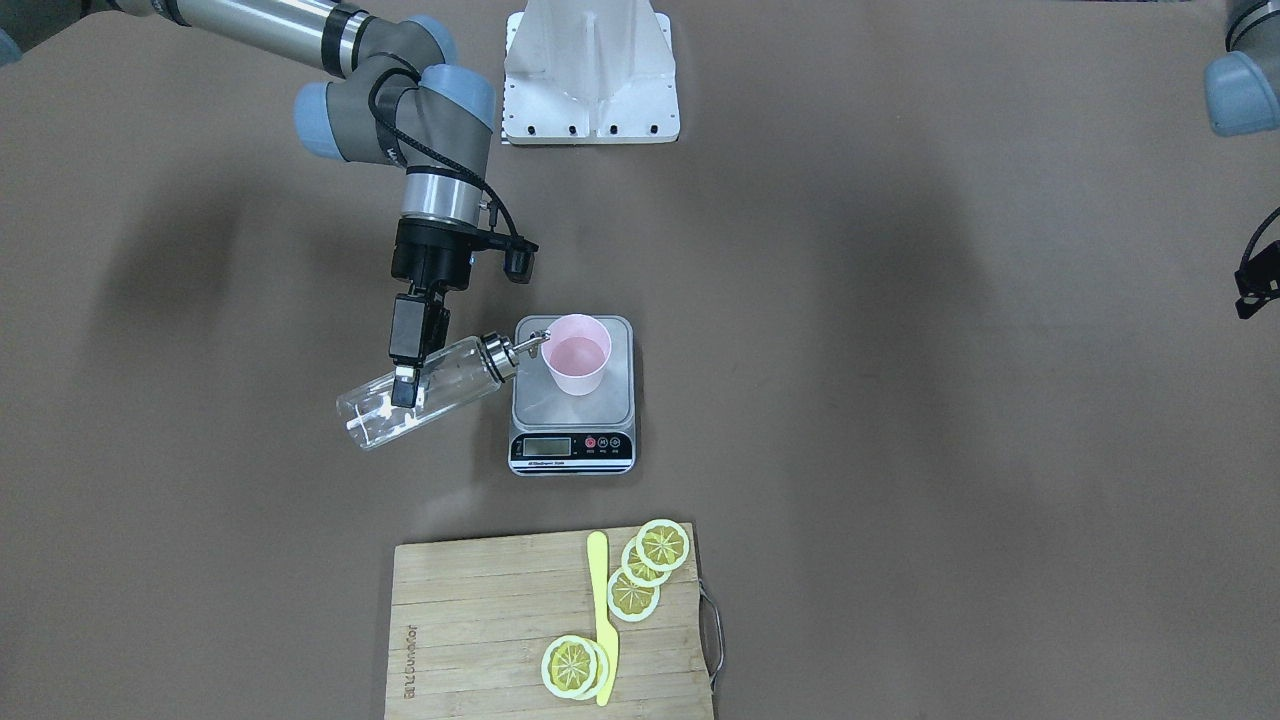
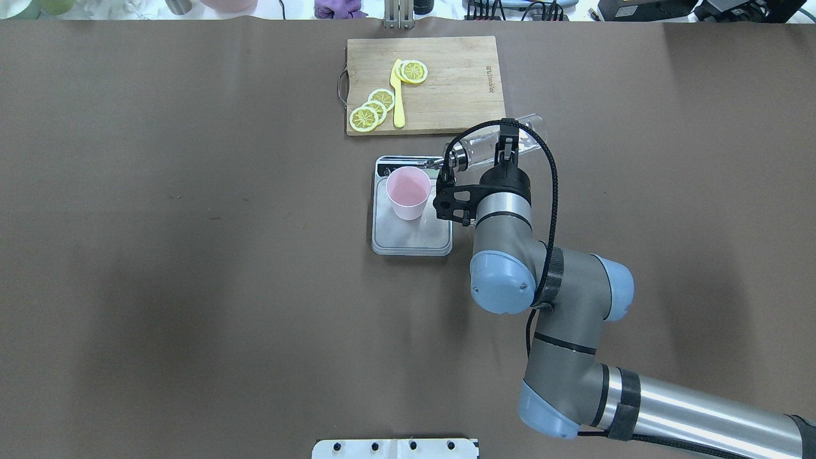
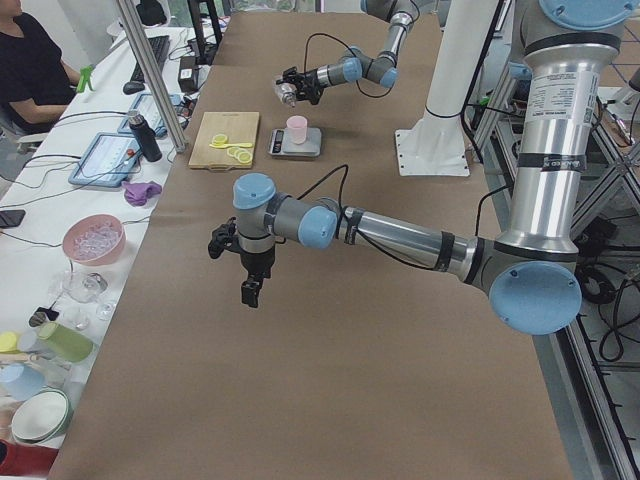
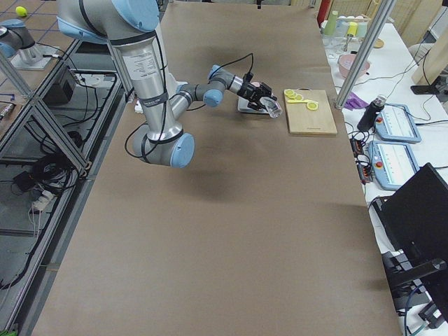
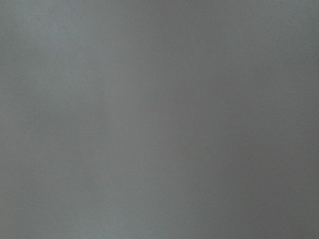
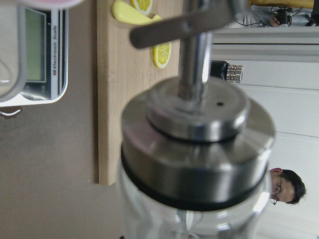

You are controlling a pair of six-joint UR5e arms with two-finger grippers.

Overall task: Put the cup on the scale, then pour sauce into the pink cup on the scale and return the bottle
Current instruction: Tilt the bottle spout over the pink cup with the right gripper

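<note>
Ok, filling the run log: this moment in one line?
right gripper: shut on bottle | bottle: tilted, spout at cup rim | cup: on scale

In the overhead view the right arm (image 2: 567, 299) comes in from 4 o'clock, bends at the elbow, and stretches its wrist toward 12 o'clock. The right gripper (image 1: 404, 388) points the same way, its jaws clamped across the bottle (image 1: 455, 378). The left arm (image 3: 400, 235), seen from the table's end, extends toward 9 o'clock over the tabletop. The left gripper (image 3: 250, 292) hangs toward 6 o'clock, clear of the tabletop, and the jaws' state cannot be judged.
</note>
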